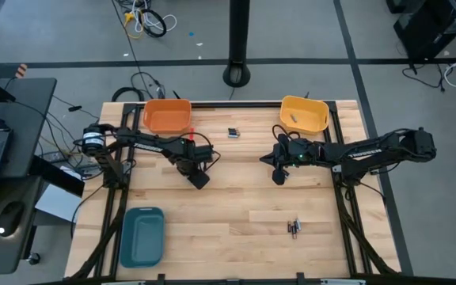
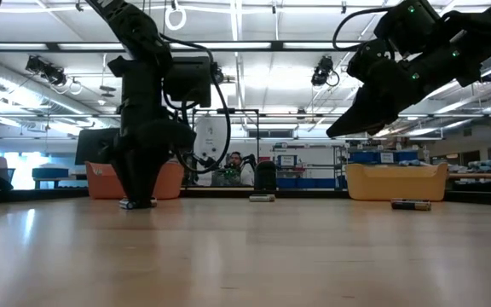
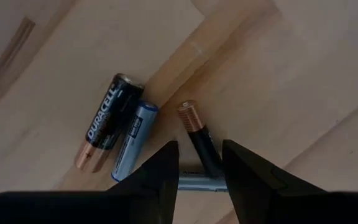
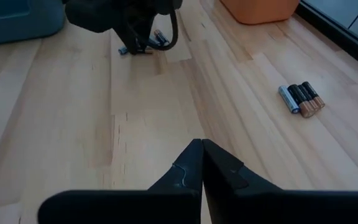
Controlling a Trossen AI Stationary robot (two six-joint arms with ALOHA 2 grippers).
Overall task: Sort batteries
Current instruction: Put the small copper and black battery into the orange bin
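My left gripper (image 3: 199,163) is open and points down at a cluster of batteries on the table, also seen in the low view (image 1: 199,179). A slim copper-topped battery (image 3: 197,138) lies between its fingers, with a silvery one (image 3: 194,182) crosswise under them. A thick black-and-copper battery (image 3: 104,121) and a blue one (image 3: 134,140) lie beside them. My right gripper (image 4: 202,157) is shut and empty, raised above the table (image 1: 279,176). Four batteries (image 4: 301,99) lie side by side near the far edge (image 1: 233,133). More batteries (image 1: 294,228) lie toward the near edge. My left gripper comes from above, pointing down, its fingers on either side of the slim copper-topped battery's black end (image 3: 209,160). One finger (image 3: 241,171) stands close against that end; whether it touches I cannot tell. The battery lies flat on the table.
An orange tray (image 1: 167,116) stands at the far left, a yellow tray (image 1: 304,115) at the far right, and a teal tray (image 1: 142,235) at the near left. Bare wood lies between the two grippers. A person shows far behind the table (image 2: 235,162).
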